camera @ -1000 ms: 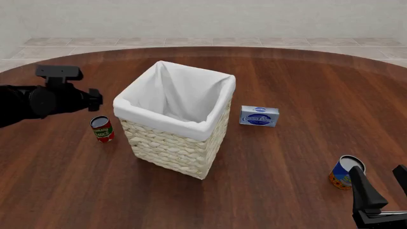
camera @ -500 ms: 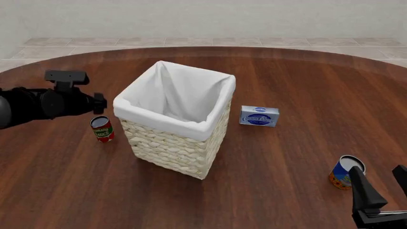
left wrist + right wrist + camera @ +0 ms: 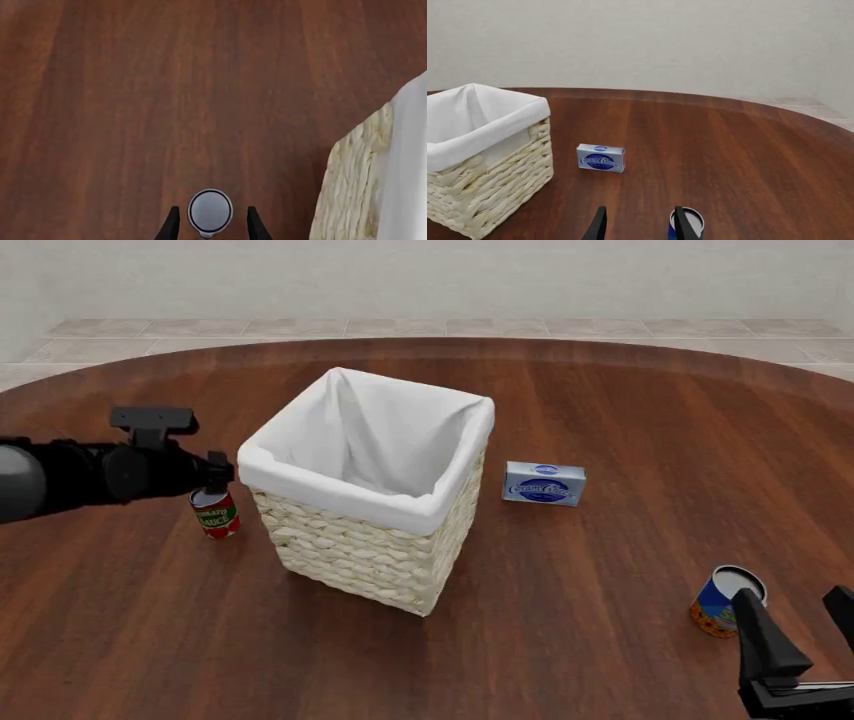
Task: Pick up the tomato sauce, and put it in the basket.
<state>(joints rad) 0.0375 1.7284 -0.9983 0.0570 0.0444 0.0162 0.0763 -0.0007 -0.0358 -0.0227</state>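
The tomato sauce point(image 3: 214, 514), a small red-labelled can, stands upright on the table just left of the basket point(image 3: 363, 540). My left gripper point(image 3: 215, 478) hangs directly above the can, pointing down. In the left wrist view its two dark fingers point(image 3: 173, 226) stand open on either side of the can's grey top point(image 3: 210, 209), and the basket's wicker wall point(image 3: 353, 185) is close beside. My right gripper point(image 3: 798, 632) rests open at the front right with nothing in it; its fingertips point(image 3: 600, 224) show in the right wrist view.
A blue-and-orange can point(image 3: 727, 602) stands just beyond my right gripper, also seen as a can point(image 3: 690, 223) in the right wrist view. A small blue box point(image 3: 543, 483) lies right of the basket. The basket point(image 3: 484, 155) is tall, with white cloth over its rim.
My left gripper has moved right and down, from left of the tomato sauce to directly over it. The right arm and all objects have stayed still.
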